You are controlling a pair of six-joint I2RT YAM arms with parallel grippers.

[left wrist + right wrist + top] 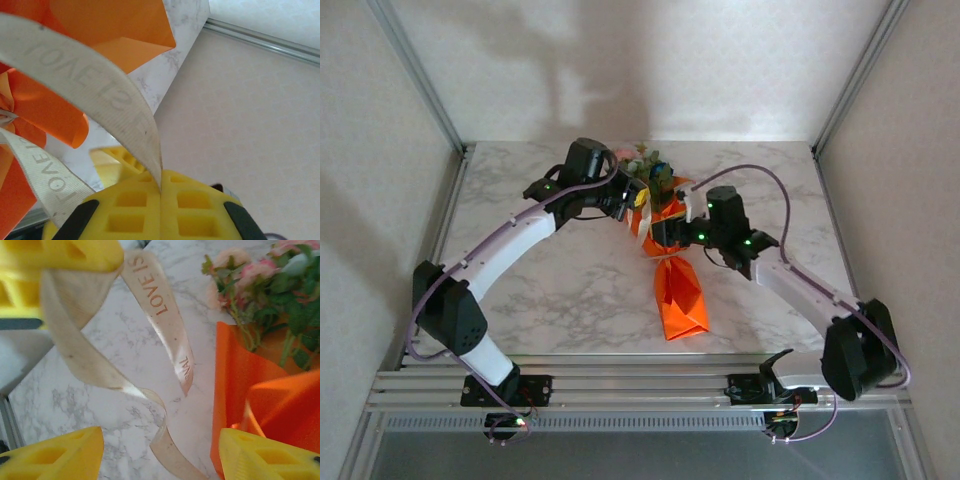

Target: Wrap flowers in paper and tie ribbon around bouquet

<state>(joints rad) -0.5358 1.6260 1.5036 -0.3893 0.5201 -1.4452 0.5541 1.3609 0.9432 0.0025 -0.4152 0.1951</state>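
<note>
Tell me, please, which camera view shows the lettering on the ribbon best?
The right wrist view: the ribbon curls over the marble table with "LOVE IS" readable. The left wrist view shows it pinched in the left gripper, its print reversed. In the top external view it is too small to read.
</note>
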